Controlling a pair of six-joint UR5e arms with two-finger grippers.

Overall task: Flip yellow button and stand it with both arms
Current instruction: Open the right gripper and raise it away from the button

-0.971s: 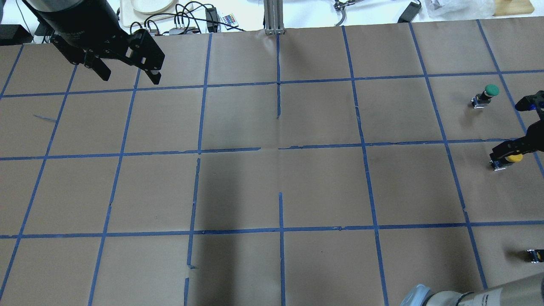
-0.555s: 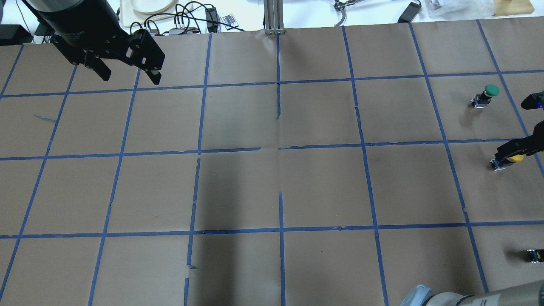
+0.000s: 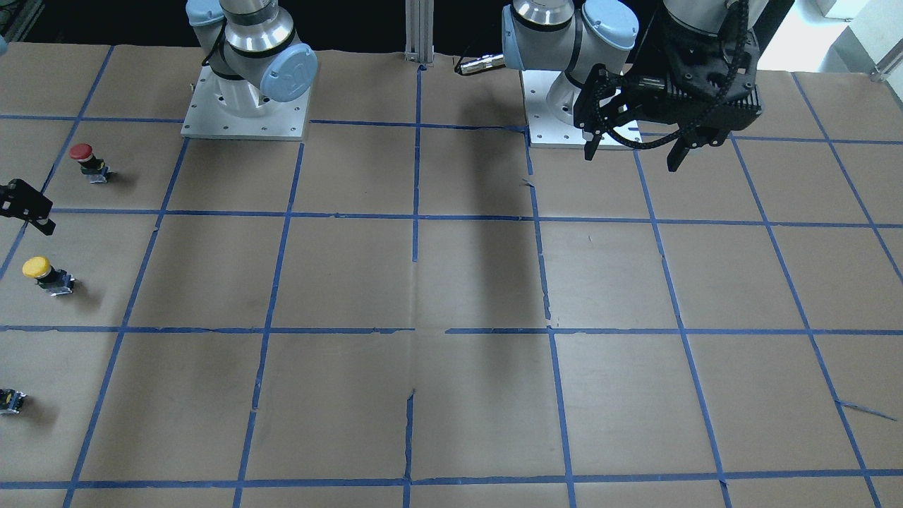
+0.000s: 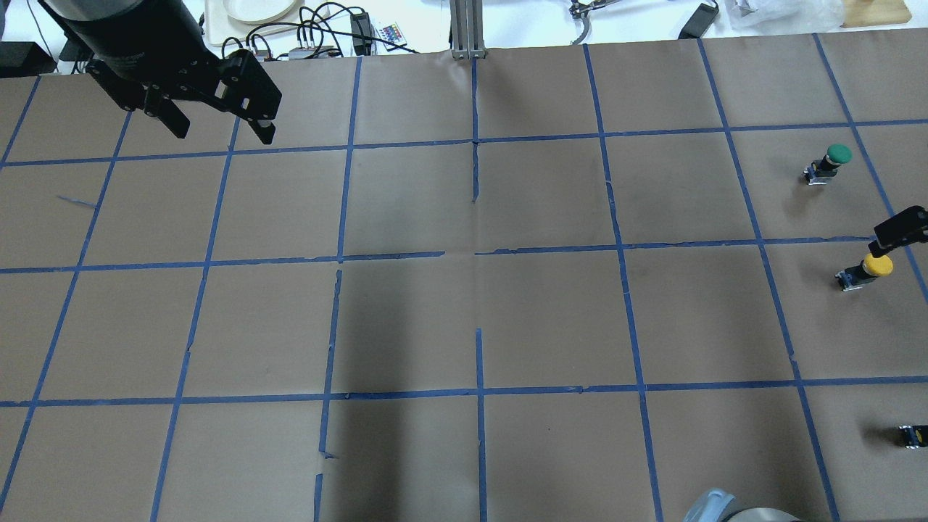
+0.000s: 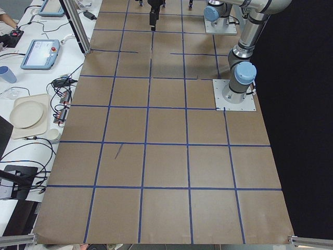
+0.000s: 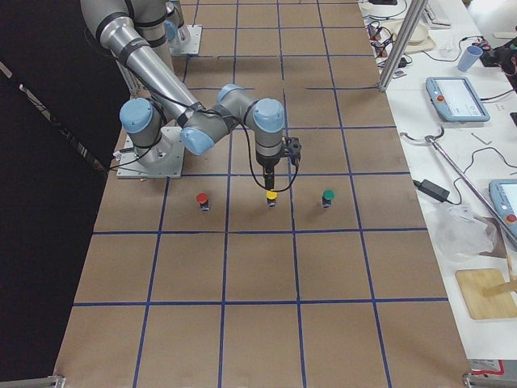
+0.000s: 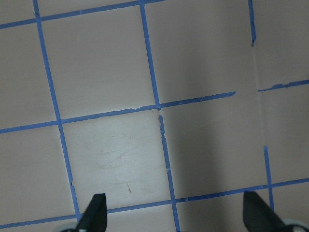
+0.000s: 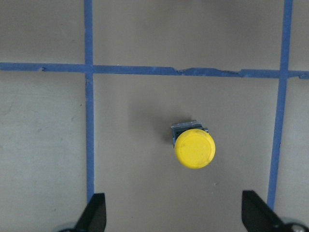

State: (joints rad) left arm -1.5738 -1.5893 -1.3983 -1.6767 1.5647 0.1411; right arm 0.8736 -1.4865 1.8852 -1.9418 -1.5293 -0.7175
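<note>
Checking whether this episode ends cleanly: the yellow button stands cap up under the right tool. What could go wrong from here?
1. The yellow button looks top-heavy, a wide cap on a small body; the open right tool hangs just above it, so a low sideways move could topple it.
2. The red button and green button stand on either side; a sweep might knock one over.

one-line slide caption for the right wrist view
Open right gripper hovers over the yellow button, which stands cap-up on blue-taped brown paper.
</note>
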